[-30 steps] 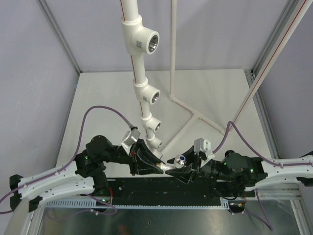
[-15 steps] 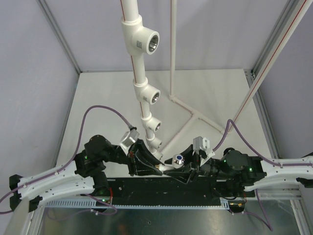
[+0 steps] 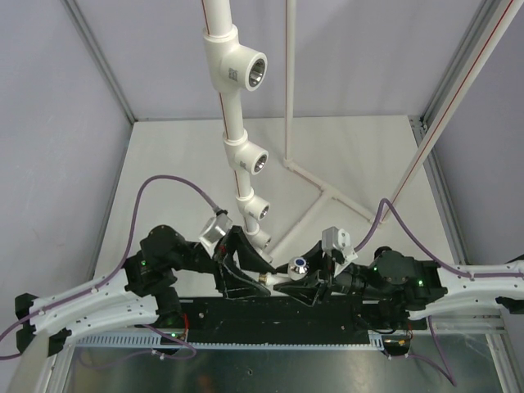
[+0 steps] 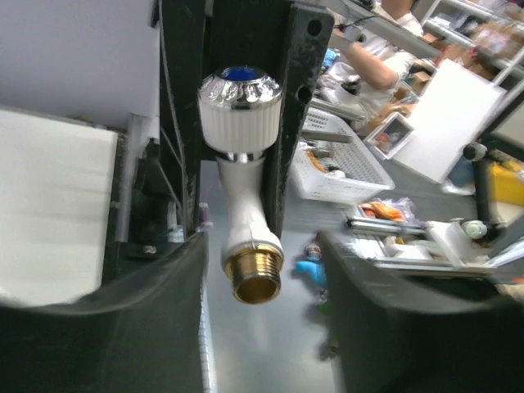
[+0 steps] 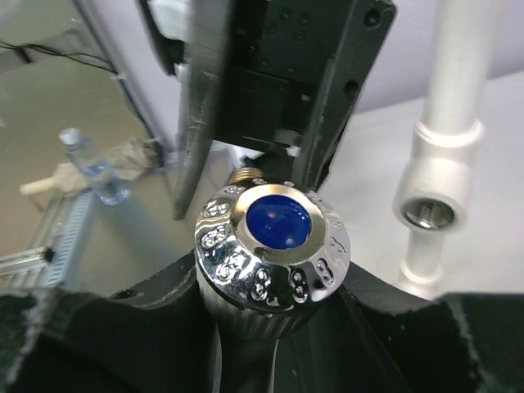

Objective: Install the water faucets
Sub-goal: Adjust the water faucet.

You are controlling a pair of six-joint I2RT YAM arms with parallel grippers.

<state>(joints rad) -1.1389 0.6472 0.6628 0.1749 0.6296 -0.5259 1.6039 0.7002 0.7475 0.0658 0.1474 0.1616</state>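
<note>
Loosening since before, left gripper (image 3: 260,278) parted clear of faucet (image 4: 242,209); right gripper (image 5: 274,307) clamped on its knob (image 5: 277,225).

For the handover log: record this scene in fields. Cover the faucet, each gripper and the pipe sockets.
faucet: one, held up between the two arms, brass thread pointing at the left wrist camera
right gripper: shut on the faucet's knob
left gripper: open, fingers either side of the brass end, not touching it
pipe sockets: threaded holes in view are empty
faucets installed: none visible
</note>
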